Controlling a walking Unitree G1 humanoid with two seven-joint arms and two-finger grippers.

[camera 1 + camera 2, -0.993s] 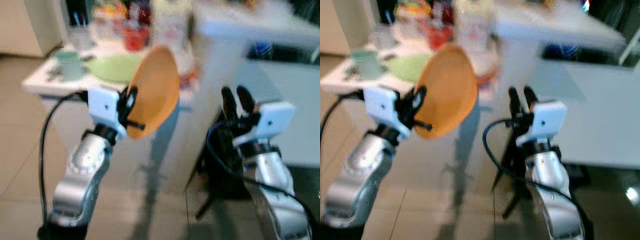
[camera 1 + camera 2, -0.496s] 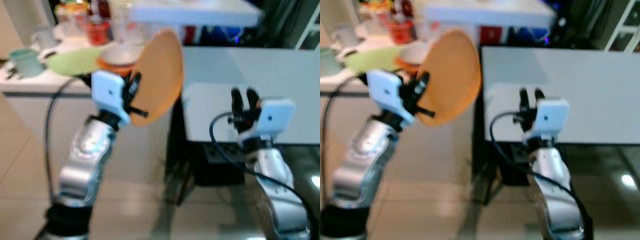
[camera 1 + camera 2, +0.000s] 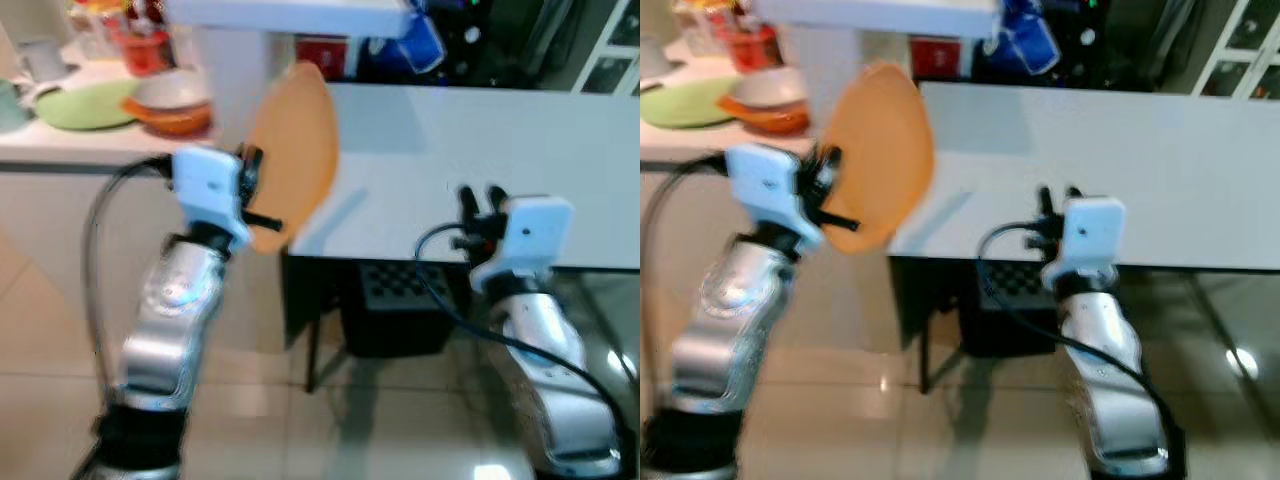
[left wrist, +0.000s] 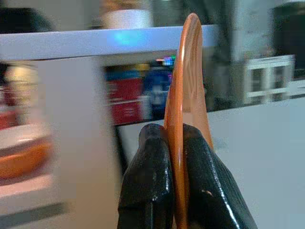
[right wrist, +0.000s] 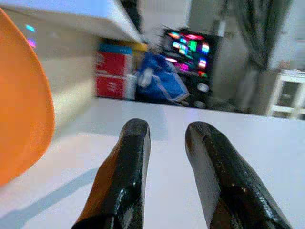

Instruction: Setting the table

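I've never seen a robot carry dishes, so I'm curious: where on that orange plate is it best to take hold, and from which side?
By its rim, from the edge nearest the arm. The orange plate is thin and stands on edge, so two fingers can pinch it, one on each face. That is how the left gripper holds it, near the white table. The right gripper hangs open.

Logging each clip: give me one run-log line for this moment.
left gripper: shut on orange plate, held on edge | right gripper: open, holding nothing | white table: ahead
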